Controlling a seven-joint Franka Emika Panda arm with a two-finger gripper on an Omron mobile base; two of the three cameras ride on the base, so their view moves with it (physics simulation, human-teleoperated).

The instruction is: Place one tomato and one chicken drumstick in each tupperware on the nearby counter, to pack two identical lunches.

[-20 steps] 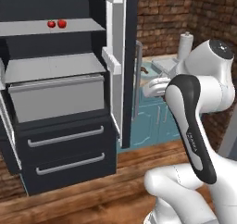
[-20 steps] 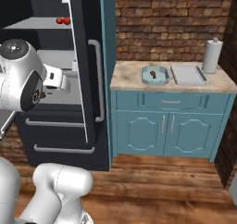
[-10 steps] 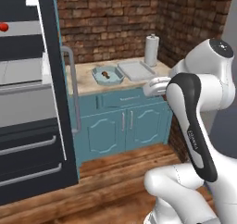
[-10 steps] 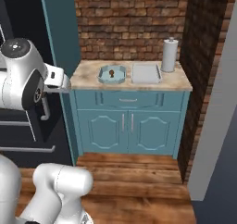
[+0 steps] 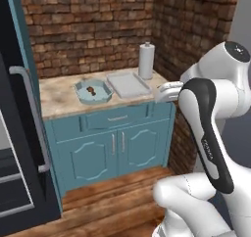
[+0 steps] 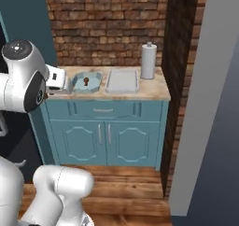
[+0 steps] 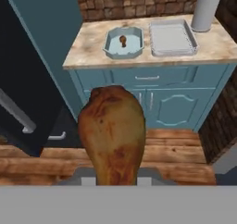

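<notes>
beige counter [image 5: 59, 95] sits on teal cabinets [image 6: 102, 138] in the brick corner. on top, the left tupperware [image 7: 123, 42] holds one small chicken drumstick [image 7: 122, 40]; the right tupperware [image 7: 172, 37] sits just beside it at 3 o'clock, then the white paper towel roll [image 6: 148, 60] toward 2 o'clock. in the hand view the gripper [image 7: 115, 179] at 6 o'clock is clamped on a second, large brown chicken drumstick [image 7: 113, 133], upright, well short of the counter. black fridge [image 5: 14, 148] edge at 9 o'clock.

Two tupperware [image 7: 124, 42] [image 7: 172, 37], two drumsticks [image 7: 112, 130] [image 7: 122, 40]
</notes>
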